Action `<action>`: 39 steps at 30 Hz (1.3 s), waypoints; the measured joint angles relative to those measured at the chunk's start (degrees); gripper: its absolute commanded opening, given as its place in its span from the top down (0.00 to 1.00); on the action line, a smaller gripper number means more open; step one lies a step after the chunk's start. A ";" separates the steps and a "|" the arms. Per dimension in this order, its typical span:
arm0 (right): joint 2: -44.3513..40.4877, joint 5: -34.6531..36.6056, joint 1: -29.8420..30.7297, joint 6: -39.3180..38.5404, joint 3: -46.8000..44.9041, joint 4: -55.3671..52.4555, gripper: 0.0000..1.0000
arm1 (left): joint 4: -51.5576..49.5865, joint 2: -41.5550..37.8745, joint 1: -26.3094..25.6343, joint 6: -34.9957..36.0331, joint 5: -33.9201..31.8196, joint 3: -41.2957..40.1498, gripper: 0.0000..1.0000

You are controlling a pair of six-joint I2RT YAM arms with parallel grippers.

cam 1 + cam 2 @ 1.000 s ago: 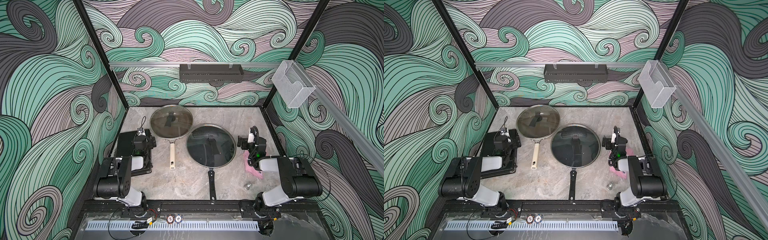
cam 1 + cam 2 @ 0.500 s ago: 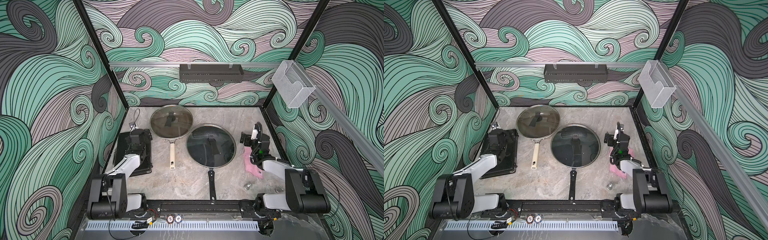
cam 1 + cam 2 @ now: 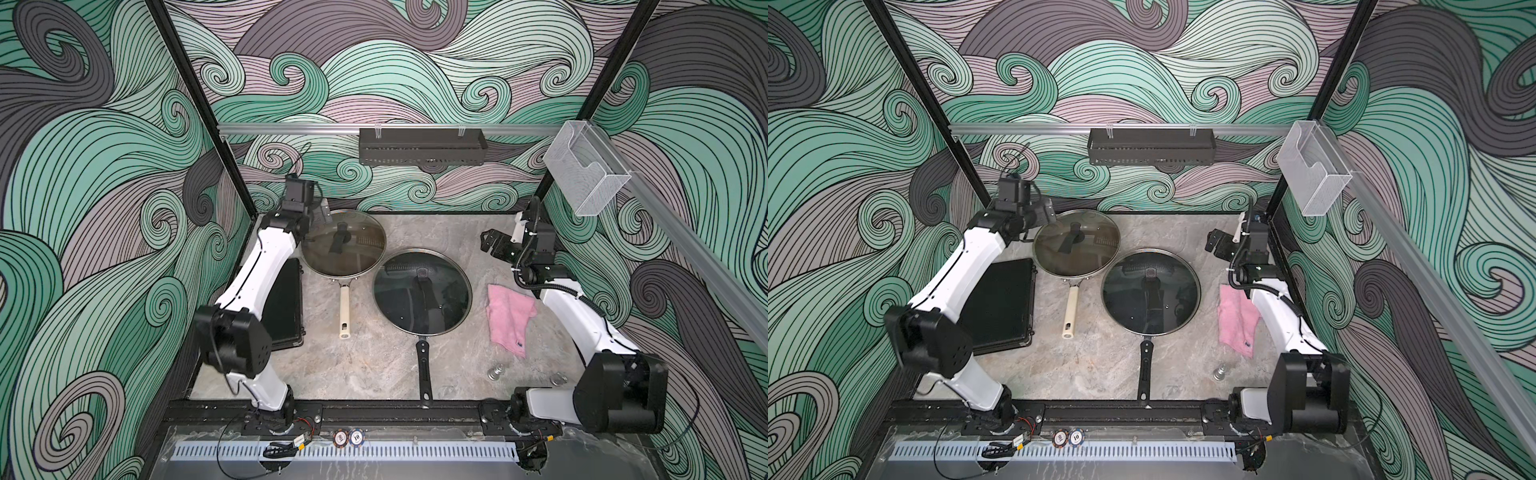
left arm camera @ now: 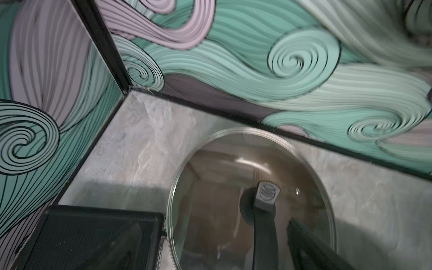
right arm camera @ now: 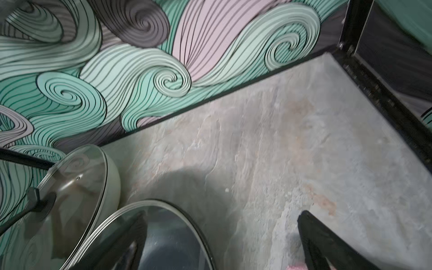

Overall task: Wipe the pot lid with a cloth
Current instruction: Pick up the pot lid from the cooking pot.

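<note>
Two pans sit on the stone-look table (image 3: 415, 232), each closed by a glass lid. The beige-handled pan (image 3: 345, 307) stands toward the back left corner under the far lid (image 3: 343, 245). The black-handled pan (image 3: 423, 365) stands mid-table under the near lid (image 3: 422, 291), the two rims just beside each other. Through the glass only reflections show; any contents cannot be told. A black rack (image 3: 422, 151) hangs on the back wall and a clear bin (image 3: 586, 174) on the right wall. A black case (image 3: 284, 307) lies flat left of the beige-handled pan.

The left gripper (image 3: 1045, 215) has its jaws spread wide and holds nothing; it hangs at the back left rim of the far lid, with one finger (image 4: 308, 245) over the glass in the left wrist view. The right gripper (image 3: 491, 246), jaws likewise wide apart and empty, hovers over bare table right of the near lid, toward the back wall.

The cloth (image 3: 509, 318) lies rumpled on the table just right of the near lid, apart from its rim. It is nearer the front than the right gripper, which does not touch it, and it lies beside the right forearm.
</note>
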 measured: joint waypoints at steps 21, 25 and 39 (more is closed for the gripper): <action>4.98 -2.43 0.00 -0.90 -2.05 -21.20 0.06 | -33.70 34.69 -9.35 6.51 -8.26 36.37 0.38; 4.17 -1.62 0.00 -0.92 -4.07 -22.58 0.06 | -35.91 34.73 -8.20 3.69 -5.79 36.24 0.40; 3.30 1.92 0.00 -2.78 -4.46 -25.11 0.07 | -37.00 34.36 -7.10 0.59 -0.46 35.32 0.84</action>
